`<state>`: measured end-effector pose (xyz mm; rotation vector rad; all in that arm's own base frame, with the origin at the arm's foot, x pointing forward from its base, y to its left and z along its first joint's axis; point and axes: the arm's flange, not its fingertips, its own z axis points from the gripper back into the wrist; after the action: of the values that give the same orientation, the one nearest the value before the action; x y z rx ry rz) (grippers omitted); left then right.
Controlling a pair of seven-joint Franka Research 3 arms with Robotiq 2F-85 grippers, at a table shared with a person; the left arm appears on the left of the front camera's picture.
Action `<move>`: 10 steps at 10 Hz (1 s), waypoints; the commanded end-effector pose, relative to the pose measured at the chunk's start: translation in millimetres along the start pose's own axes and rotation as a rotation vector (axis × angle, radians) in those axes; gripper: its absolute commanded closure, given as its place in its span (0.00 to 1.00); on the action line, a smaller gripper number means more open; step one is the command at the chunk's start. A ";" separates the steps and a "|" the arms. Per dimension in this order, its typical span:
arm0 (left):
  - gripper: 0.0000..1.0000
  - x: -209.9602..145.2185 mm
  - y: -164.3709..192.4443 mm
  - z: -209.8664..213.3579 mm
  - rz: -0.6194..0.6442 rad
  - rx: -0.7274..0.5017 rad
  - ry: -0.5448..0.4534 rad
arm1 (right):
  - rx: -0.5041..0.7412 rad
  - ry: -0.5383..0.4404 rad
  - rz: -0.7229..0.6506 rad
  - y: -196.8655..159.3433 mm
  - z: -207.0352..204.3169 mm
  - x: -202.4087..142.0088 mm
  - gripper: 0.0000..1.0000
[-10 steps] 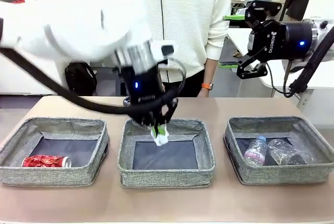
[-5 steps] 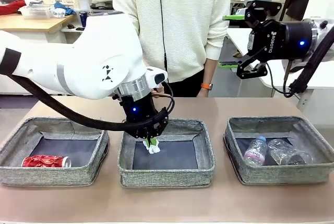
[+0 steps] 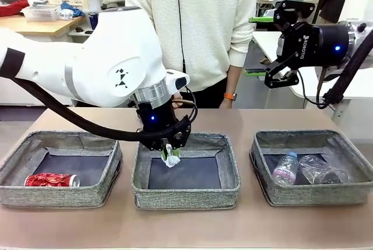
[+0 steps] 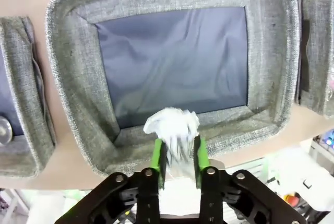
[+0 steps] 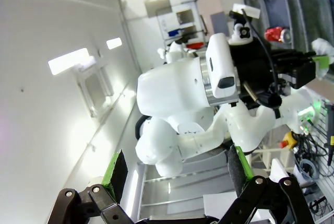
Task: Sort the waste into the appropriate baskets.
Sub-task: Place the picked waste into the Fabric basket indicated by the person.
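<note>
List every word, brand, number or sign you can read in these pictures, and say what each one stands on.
"ROBOTIQ": white letters running up the black body of the right claw.
Red soda can: white lettering, too blurred to read.
Pink-labelled bottle: label print too small to read.

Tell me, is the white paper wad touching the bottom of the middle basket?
Apart. In the front view the white paper wad hangs between the left gripper pads, above the middle basket floor.
</note>
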<state>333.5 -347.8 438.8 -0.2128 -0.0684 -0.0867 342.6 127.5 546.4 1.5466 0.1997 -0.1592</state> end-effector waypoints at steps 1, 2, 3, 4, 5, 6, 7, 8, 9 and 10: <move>0.29 2.6 0.8 9.0 0.009 0.021 -0.024 | 0.019 -0.009 0.005 2.2 -2.4 0.1 0.00; 0.00 3.2 2.1 14.0 0.009 0.018 -0.033 | 0.019 -0.009 0.005 2.2 -2.4 0.1 0.00; 0.00 2.9 3.3 18.3 0.009 0.004 -0.039 | 0.019 -0.009 0.005 2.2 -2.4 0.1 0.00; 0.00 1.5 4.9 25.4 -0.012 0.004 -0.026 | 0.019 -0.009 0.005 2.2 -2.4 0.1 0.00; 0.00 0.0 9.9 38.6 -0.046 -0.019 -0.007 | 0.019 -0.009 0.005 2.2 -2.4 0.1 0.00; 0.00 -1.4 19.7 58.0 -0.078 -0.059 0.006 | 0.019 -0.009 0.005 2.2 -2.4 0.1 0.00; 0.00 -2.2 37.0 89.1 -0.142 -0.193 0.059 | 0.019 -0.009 0.005 2.2 -2.4 0.1 0.00; 0.00 -3.5 58.4 123.2 -0.201 -0.329 0.080 | 0.019 -0.009 0.005 2.2 -2.4 0.1 0.00; 0.00 -6.1 79.7 158.6 -0.271 -0.469 0.077 | 0.019 -0.009 0.005 2.2 -2.4 0.1 0.00; 0.00 -11.3 101.1 193.6 -0.308 -0.531 0.073 | 0.019 -0.009 0.005 2.2 -2.4 0.1 0.00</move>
<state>324.2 -239.5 594.6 -0.6609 -0.0760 -0.3882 342.6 127.3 546.2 1.5466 0.1995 -0.1598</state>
